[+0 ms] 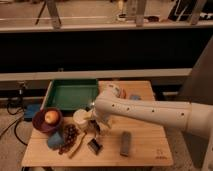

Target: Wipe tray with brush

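Observation:
The green tray lies on the back left of the wooden table and holds nothing. The small dark brush lies on the table in front of it, near the front edge, its black head toward me. My gripper hangs down from the white arm, which reaches in from the right. The gripper is just above and behind the brush and beside a white cup. I cannot tell whether it touches the brush.
A purple bowl holding an apple stands at the left. Around the gripper are a white cup, a blue object, a dark cluster and a tan wooden-handled utensil. A grey block lies right of the brush.

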You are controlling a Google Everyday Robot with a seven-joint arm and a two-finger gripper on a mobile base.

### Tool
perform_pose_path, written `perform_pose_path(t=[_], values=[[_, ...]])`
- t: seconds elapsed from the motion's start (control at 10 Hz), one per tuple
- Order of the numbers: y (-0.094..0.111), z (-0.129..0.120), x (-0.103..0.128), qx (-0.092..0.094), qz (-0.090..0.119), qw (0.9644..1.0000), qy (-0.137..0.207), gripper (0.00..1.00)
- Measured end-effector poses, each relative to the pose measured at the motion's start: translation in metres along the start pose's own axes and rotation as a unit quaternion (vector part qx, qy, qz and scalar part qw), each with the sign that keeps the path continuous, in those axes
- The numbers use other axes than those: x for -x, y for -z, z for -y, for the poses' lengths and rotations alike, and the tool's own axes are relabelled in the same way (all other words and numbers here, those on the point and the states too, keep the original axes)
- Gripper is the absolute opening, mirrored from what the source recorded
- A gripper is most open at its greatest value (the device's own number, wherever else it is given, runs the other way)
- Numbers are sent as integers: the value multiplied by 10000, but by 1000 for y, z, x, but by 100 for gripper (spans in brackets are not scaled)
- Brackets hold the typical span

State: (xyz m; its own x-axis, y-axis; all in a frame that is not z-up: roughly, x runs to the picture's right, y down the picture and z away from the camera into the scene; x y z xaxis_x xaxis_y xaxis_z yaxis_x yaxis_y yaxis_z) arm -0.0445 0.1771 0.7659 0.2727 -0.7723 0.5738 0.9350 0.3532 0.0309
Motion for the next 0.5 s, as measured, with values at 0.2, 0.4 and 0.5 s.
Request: perform_pose_path(t=[0.2, 0.4, 0.5], values=[[2, -6, -9, -53, -69, 9999, -88, 70], [11, -15, -20, -218, -83, 9991, -342, 70], [17, -22, -27, -343, -87, 9979, -535, 70]])
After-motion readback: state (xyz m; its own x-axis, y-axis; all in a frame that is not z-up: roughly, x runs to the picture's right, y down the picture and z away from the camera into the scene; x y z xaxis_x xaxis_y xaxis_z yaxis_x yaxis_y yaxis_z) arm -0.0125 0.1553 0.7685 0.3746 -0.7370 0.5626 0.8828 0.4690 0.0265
